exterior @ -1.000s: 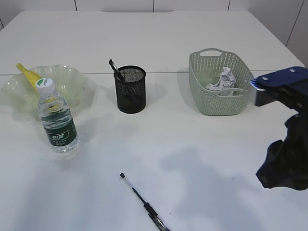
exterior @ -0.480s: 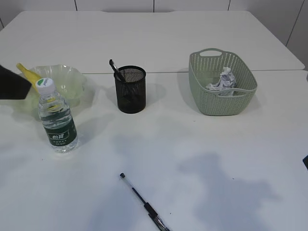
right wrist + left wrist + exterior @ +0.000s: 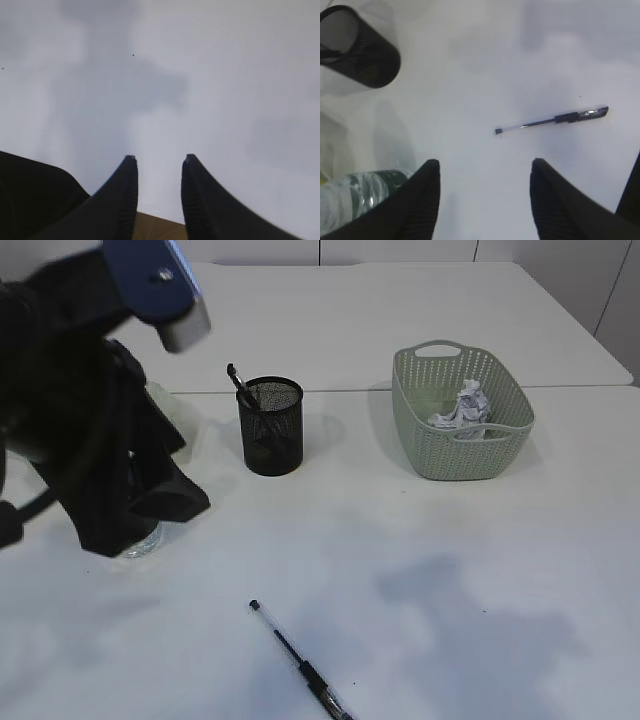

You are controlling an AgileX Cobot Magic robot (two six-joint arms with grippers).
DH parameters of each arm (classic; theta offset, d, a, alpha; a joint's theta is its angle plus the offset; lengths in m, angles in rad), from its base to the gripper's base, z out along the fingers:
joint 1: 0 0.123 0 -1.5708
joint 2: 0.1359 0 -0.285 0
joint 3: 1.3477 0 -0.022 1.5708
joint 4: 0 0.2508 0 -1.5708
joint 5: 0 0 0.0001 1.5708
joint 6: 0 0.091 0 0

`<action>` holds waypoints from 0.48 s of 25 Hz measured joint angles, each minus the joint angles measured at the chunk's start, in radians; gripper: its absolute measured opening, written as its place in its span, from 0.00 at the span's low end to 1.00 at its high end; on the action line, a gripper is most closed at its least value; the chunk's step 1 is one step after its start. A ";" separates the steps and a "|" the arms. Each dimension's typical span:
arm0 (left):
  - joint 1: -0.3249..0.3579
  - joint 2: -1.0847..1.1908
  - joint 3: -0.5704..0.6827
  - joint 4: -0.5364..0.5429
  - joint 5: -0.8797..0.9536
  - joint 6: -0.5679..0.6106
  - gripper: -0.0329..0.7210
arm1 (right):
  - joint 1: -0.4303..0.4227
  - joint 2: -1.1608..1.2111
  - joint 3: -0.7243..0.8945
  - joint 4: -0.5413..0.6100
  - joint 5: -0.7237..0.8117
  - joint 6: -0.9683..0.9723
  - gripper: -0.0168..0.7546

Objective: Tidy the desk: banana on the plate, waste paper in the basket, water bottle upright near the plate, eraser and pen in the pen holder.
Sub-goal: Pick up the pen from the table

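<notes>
White paper point(image 3: 465, 403) already lies in the basket point(image 3: 420, 455) at the far right and one pen point(image 3: 238, 383) stands in the mesh holder point(image 3: 271, 427); the loose pen point(image 3: 298, 662) on the near table point(image 3: 420, 570) is left, and plate and banana hide behind the left arm. Left gripper point(image 3: 485, 200) hangs with jaws apart, empty, bottle point(image 3: 355, 192) beside it. Right gripper point(image 3: 158, 192), jaws narrowly apart and empty, hangs over bare table, with open room around the pen.

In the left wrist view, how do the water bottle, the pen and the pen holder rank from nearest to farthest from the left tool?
From the left tool, in the left wrist view:
1. Water bottle, beside the left finger, low left.
2. Pen, lying on the table ahead, to the right.
3. Pen holder, in the far top left corner.
</notes>
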 joint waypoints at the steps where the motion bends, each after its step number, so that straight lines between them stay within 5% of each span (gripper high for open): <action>1: -0.019 0.015 0.000 0.000 0.000 0.036 0.58 | 0.000 0.000 0.000 -0.002 0.000 0.000 0.31; 12: -0.162 0.220 0.000 0.006 -0.081 0.424 0.58 | 0.000 0.000 0.000 -0.006 0.007 0.000 0.31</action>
